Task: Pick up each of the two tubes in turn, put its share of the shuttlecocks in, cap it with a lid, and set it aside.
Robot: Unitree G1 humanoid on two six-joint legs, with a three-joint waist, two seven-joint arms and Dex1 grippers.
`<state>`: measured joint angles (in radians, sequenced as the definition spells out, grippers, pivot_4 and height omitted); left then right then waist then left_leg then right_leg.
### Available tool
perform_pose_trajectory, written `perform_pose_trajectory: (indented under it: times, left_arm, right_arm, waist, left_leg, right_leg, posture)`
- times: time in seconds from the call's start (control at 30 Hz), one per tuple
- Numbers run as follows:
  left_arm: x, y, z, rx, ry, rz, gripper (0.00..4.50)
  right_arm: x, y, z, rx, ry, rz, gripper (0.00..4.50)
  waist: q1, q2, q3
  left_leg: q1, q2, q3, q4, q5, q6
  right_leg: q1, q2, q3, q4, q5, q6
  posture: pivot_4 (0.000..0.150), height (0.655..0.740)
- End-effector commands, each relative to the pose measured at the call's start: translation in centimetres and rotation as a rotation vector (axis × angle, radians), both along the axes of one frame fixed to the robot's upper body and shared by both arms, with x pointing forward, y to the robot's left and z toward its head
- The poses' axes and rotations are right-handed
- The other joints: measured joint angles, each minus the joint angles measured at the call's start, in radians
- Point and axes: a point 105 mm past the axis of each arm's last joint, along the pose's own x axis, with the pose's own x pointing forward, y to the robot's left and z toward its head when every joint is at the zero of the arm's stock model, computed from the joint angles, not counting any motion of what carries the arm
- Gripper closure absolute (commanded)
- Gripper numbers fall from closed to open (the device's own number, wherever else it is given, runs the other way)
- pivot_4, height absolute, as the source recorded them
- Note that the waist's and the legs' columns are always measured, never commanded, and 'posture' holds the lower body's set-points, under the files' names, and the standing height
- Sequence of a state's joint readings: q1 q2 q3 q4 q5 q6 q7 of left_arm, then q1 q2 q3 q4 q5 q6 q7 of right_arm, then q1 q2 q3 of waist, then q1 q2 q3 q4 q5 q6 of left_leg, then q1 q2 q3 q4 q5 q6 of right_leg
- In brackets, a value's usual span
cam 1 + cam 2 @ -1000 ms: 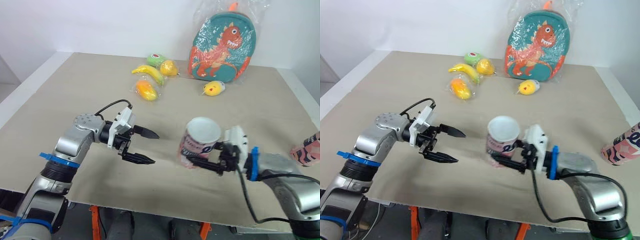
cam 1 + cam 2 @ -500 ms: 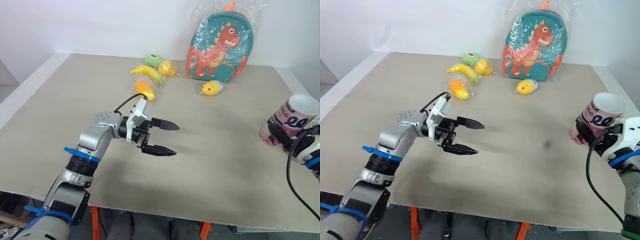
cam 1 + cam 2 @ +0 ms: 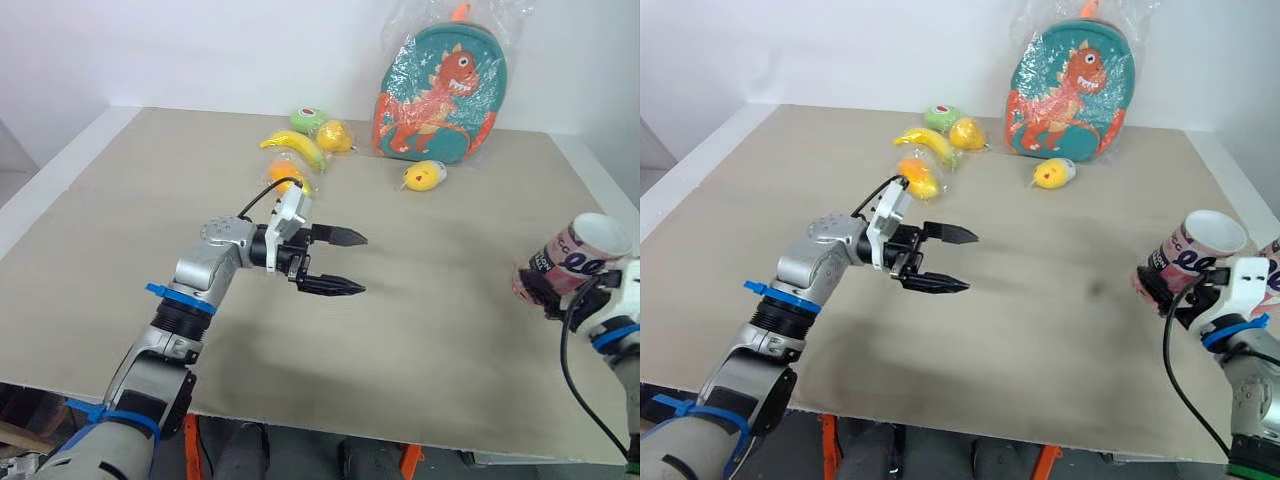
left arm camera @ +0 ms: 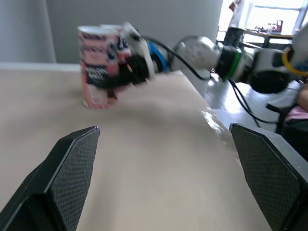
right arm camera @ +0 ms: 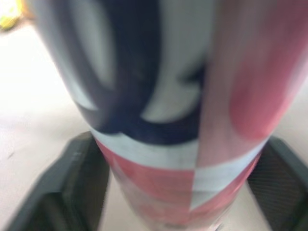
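**Pink-and-white tube, being released at the bench's right edge**

Right hand (image 3: 536, 287): its black fingers are opening around the lower part of the tube (image 3: 578, 255) and releasing it. A low grip like this is probably leaving the top end free for filling or capping. The tube is upright, white top end uppermost, with its base low over the bench (image 3: 120, 200) at the right edge. Whether the base is touching the surface, and whether the white top is a lid or an open mouth, cannot be told. This placement is likely serving the setting-aside step.

Left hand (image 3: 350, 263): it is hovering over the middle of the bench, fingers spread wide, holding and touching nothing, likely waiting for its next item.

Far side of the bench: a wrapped dinosaur backpack (image 3: 440, 95) is standing there, with a banana (image 3: 298, 147) and other toy fruit lying beside it, well apart from both hands.
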<state>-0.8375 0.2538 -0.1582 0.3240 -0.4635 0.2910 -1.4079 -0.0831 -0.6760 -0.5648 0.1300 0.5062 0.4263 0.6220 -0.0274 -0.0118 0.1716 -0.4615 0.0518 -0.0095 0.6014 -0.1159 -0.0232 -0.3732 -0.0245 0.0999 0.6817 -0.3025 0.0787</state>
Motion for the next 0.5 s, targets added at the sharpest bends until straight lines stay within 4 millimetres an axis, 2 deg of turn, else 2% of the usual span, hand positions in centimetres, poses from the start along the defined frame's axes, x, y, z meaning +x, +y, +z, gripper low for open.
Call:
perform_pose_trajectory:
  times: [0.03,0.5]
  left_arm:
    - [0.2,0.1,2.4,-0.081,-0.038,0.01,0.0]
    - [-0.8,0.3,4.4,-0.117,0.034,-0.042,0.0]
  right_arm:
    - [-0.1,0.4,1.6,-0.029,-0.039,0.02,0.15]
    - [-1.8,1.9,0.3,-0.064,0.091,0.125,0.15]
  waist:
    - [0.0,0.0,0.0]
    - [-0.001,0.0,0.0]
  left_leg:
    - [0.0,0.0,0.0,0.0,0.0,0.0]
    - [0.0,0.0,0.0,0.0,0.0,0.0]
  right_leg:
    - [0.0,0.0,0.0,0.0,0.0,0.0]
    - [0.0,0.0,0.0,0.0,0.0,0.0]
  posture:
    - [0.15,0.7302]
    - [0.15,0.7302]
